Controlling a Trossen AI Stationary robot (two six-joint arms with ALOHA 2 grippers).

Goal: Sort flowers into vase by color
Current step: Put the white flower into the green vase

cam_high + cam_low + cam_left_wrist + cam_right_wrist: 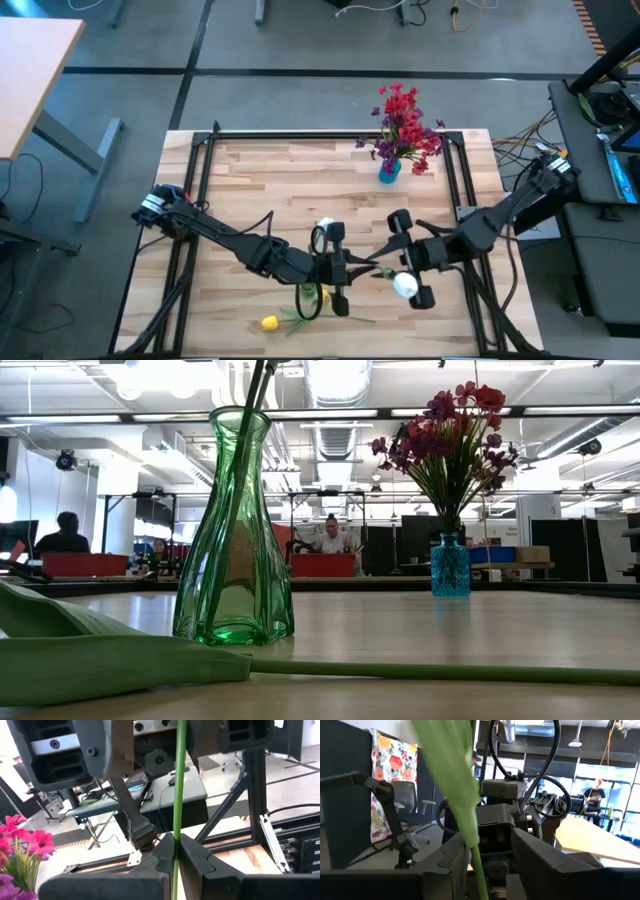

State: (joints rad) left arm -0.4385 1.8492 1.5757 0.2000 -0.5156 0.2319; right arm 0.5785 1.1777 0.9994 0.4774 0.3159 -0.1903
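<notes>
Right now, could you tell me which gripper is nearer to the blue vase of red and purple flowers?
Right. The right gripper sits almost directly in front of the blue vase; the left gripper, shut on a green stem, is slightly farther left.

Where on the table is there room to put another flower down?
Bare wood lies on the table between the left edge and the blue vase. It's crowded in front: the left gripper, right gripper, green vase and yellow flower cluster there.
</notes>
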